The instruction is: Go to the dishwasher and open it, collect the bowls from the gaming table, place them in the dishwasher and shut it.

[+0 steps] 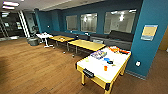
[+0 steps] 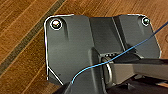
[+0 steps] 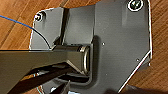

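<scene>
1. While the robot faces a lounge with a brown wood-plank floor [image 1: 37, 67], the long white-topped gaming table with yellow legs [image 1: 96, 68] stands ahead and to the right, beside a teal pillar [image 1: 152, 37].
2. On its top lie a colourful board game [image 1: 98, 54], a small orange cup [image 1: 105, 68] and a small blue shape [image 1: 107, 60] that may be one of the bowls, though at this range I cannot be sure.
3. Two yellow-topped tables [image 1: 86, 45] stand further back, before a dark sofa [image 1: 117, 38].
4. Both wrist views look down past the robot's own plates onto floorboards; I cannot tell how either gripper's jaws stand.
5. My judgement is that the collecting step is in hand: the robot needs to close on the gaming table until the bowls are within reach.
</scene>
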`<state>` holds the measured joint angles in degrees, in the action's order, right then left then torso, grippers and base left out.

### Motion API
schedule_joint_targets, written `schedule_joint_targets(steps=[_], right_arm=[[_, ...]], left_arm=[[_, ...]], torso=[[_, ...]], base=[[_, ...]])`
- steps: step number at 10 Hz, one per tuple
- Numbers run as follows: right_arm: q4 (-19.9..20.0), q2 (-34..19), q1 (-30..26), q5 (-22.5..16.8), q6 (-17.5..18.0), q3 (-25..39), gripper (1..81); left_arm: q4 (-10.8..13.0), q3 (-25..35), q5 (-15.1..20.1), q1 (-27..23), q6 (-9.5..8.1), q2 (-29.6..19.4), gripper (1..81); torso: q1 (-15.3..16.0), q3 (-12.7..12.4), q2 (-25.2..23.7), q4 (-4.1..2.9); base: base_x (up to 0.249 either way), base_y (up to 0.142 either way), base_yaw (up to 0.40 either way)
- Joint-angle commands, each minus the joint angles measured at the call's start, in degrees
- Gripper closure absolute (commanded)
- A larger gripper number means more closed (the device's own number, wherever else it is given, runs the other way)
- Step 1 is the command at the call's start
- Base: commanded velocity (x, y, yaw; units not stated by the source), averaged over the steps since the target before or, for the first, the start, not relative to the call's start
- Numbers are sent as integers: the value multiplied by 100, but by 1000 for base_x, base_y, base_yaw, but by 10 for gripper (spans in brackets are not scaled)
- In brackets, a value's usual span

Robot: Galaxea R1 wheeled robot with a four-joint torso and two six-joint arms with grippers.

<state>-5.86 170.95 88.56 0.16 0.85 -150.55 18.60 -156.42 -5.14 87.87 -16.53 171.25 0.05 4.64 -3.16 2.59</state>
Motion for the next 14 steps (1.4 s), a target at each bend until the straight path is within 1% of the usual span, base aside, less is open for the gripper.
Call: schedule_joint_targets(steps=[1,7,11,14], right_arm=[[-64,3,-291,-306,-24,10,10],[-64,3,-291,-315,-24,1,10],[-64,3,-291,-315,-24,1,10],[-64,4,-291,-315,-24,1,10]], left_arm=[[3,-3,251,-257,18,-38,10],[3,-3,242,-257,18,-38,10],[-6,-3,242,-257,18,-47,10],[-15,-3,242,-257,18,-38,10]], torso=[[0,0,0,0],[0,0,0,0],[0,0,-2,0],[2,0,0,0]], base=[[172,65,0],[188,64,0],[191,0,0],[190,66,0]])
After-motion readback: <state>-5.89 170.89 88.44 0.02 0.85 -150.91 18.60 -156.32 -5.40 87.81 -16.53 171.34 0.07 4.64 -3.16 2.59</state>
